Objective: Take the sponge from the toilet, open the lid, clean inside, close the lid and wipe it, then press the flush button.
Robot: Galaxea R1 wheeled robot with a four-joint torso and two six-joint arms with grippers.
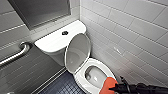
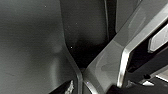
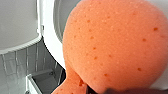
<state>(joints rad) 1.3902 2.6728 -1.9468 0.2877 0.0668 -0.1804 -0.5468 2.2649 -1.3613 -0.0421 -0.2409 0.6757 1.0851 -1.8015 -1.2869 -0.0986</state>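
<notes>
The white toilet point(image 1: 81, 78) stands in the corner with its oval lid point(image 1: 77, 51) raised and leaning back against the tank. The bowl is open below it. The round dark flush button point(image 1: 65, 32) sits in the middle of the tank top. The orange sponge point(image 1: 107, 85) hangs over the bowl's near right rim, with my right gripper point(image 1: 114, 88) shut on it; the dark arm comes in from the right. In the right wrist view the sponge point(image 3: 112, 45) looms large in front of the white rim point(image 3: 51, 45). The left wrist view holds dark robot parts.
A tiled wall point(image 1: 130, 37) runs close along the toilet's right side. A metal grab bar point(image 1: 15, 56) is fixed to the left wall. Dark small-tiled floor point(image 1: 62, 86) lies left of the bowl. A framed panel point(image 1: 42, 10) hangs above the tank.
</notes>
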